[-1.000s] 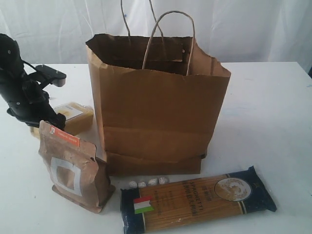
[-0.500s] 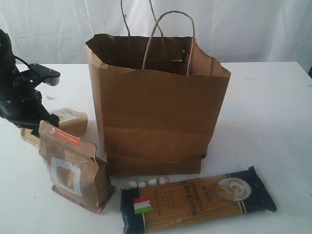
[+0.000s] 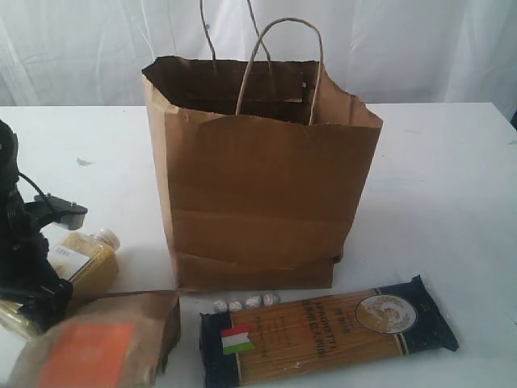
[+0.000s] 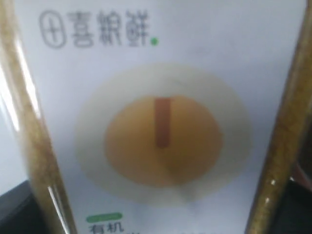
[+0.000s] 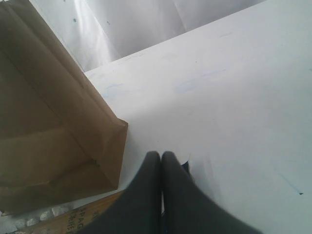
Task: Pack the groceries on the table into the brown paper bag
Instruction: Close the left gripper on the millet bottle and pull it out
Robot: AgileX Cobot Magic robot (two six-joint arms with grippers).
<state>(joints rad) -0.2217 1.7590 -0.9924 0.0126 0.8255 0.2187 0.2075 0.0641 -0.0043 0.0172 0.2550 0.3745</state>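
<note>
The left gripper [image 3: 38,288] is clamping the yellow-grain bottle [image 3: 87,259] close to the left edge of the white table [image 3: 436,186], toward the front-left corner. The bottle is sitting tilted in the grip, its pale cap pointing up and toward the brown paper bag [image 3: 258,186], while its middle is hiding behind the black arm. In the left wrist view the bottle's white label, with a round beige picture and printed characters, is filling almost the whole frame. Yellow grain is showing down both sides, and dark gripper parts are peeking in at the two lower corners. The bag is standing upright and open in the middle of the table, its twisted cord handles rising above the jagged rim, well apart from the held bottle. A kraft pouch [image 3: 95,347] with an orange strip is tipping over toward the front at the front-left corner, just in front of the left gripper. The dark-blue spaghetti packet [image 3: 327,331], with its Italian flag, is lying along the front edge, before the bag. A short row of small pale lumps [image 3: 245,303] is resting between packet and bag. The right gripper [image 5: 161,163] is hanging above the table near the bag's bottom corner and one end of the packet, its two dark fingers [image 5: 146,190] pressing together with nothing between them.
</note>
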